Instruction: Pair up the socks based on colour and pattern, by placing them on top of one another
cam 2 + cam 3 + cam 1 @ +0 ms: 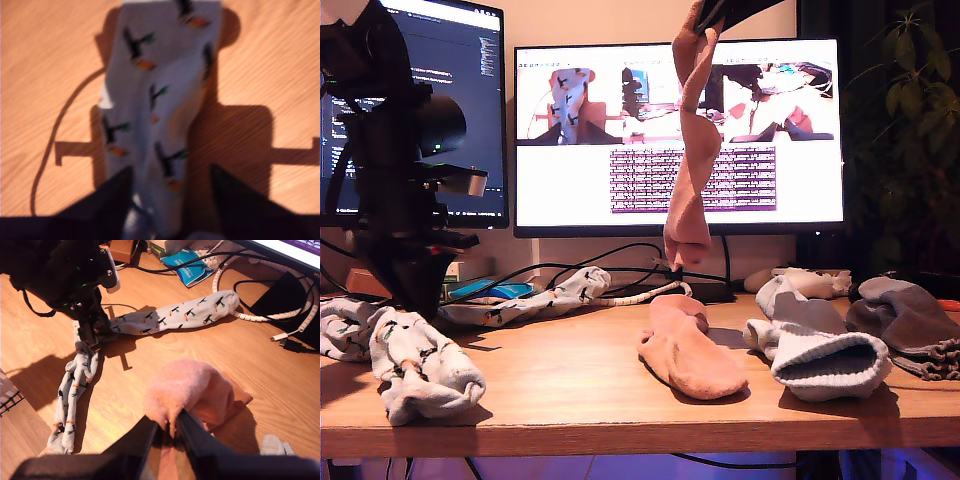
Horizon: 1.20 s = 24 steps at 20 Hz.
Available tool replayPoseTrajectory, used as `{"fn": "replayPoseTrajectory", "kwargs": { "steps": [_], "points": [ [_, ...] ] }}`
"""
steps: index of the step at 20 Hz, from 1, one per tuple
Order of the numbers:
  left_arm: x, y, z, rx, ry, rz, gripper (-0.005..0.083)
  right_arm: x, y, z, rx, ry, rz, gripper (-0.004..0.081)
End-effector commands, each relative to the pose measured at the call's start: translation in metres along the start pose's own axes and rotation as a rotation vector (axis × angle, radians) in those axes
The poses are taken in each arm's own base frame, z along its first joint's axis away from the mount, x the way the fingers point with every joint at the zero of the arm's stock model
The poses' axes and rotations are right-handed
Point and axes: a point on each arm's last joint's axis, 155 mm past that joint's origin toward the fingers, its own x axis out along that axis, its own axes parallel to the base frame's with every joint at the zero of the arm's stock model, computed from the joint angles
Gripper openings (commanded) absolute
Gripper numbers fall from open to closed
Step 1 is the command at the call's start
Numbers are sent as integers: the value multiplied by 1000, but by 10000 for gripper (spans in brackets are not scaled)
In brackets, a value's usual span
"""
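My first gripper (167,200) jaws are open above a printed sock (160,100), my second gripper's (167,432) pinch a pink sock (192,390), tips hidden.

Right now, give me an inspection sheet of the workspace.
Surface: wooden desk, bare at its front middle.
Job's things: patterned sock lies under my first gripper; second patterned sock lies flat; pink sock hangs from my second gripper above another pink sock; ribbed sock and grey frilly sock at the exterior view's right.
Clutter: blue packet.
Grippers: first open, second shut on a pink sock.
Cables: black cables, white spiral-wrapped cable behind the socks.
Surroundings: two monitors, plant.
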Motion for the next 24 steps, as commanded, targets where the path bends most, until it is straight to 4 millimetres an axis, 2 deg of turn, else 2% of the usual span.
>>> {"fn": "replayPoseTrajectory", "kwargs": {
  "steps": [1,5,6,11,15,19,24],
  "points": [
    [15,-7,-10,3,40,-25,37,-4,-1,6,-6,-20,-5,-13],
    [15,-8,-7,3,24,-33,15,-4,-1,5,-5,-17,-6,-13],
    [15,-13,-8,0,27,-55,-27,-4,-1,6,-5,-19,-7,-13],
    [13,-41,-10,-14,47,-124,-23,-4,-1,7,-7,-26,-7,-13],
    [8,-77,-19,-53,101,-212,-23,-4,-2,7,-7,-25,-8,-13],
    [0,-115,-28,-75,156,-298,-23,-3,-8,17,-39,-61,-39,-13],
    [-10,-154,-39,-104,221,-371,-23,6,-38,22,-12,-84,-108,-13]
  ]
}}
